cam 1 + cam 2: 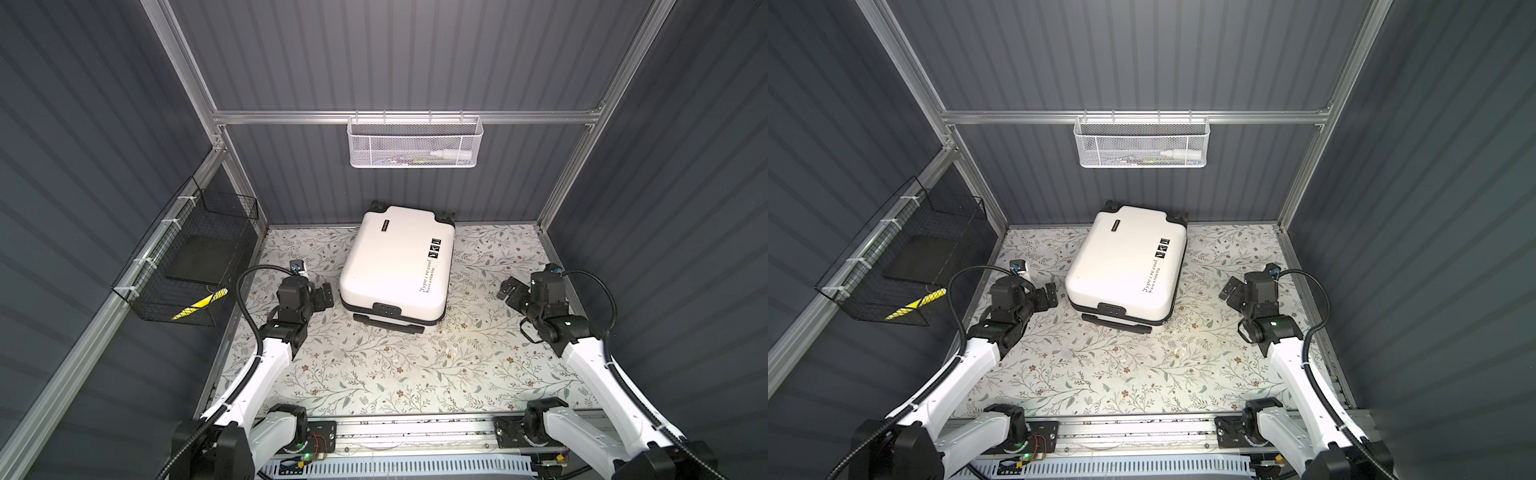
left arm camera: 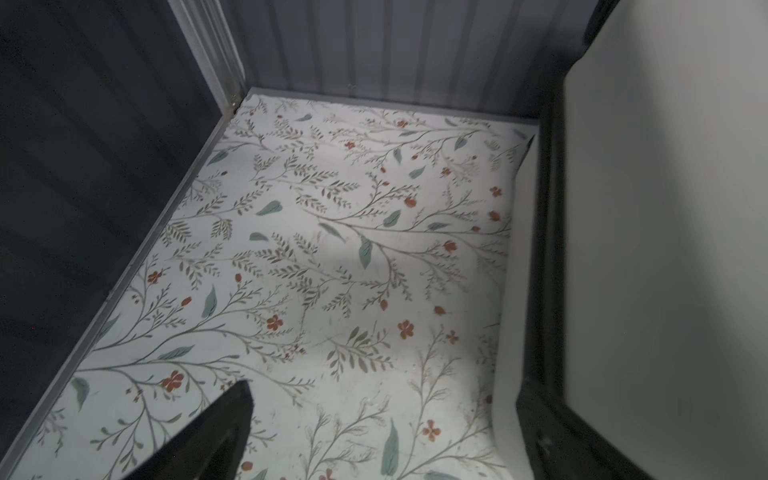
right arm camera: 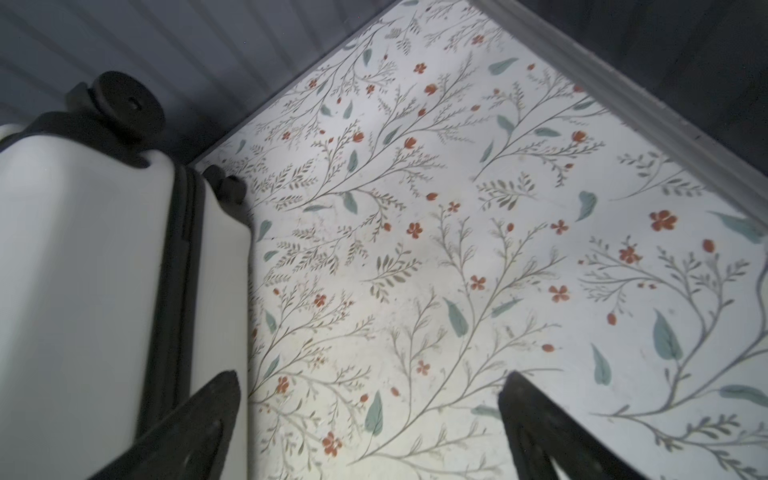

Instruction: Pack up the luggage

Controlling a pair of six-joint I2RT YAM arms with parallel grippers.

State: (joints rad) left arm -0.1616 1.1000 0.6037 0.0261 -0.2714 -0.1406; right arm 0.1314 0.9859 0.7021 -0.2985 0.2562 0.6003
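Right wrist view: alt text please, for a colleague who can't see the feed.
The closed white luggage lies flat on the floral tabletop, showing its black zipper seam and two black wheels, which point toward the ribbed grey wall. The right gripper is open over bare tabletop, with nothing between its black fingers.

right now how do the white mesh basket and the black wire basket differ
The white mesh basket hangs on the back rail, fine-meshed; the black wire basket is tied to the left rail, coarse-gridded. The white one holds a white bottle; the black one a yellow-striped item. Both are wall-mounted.
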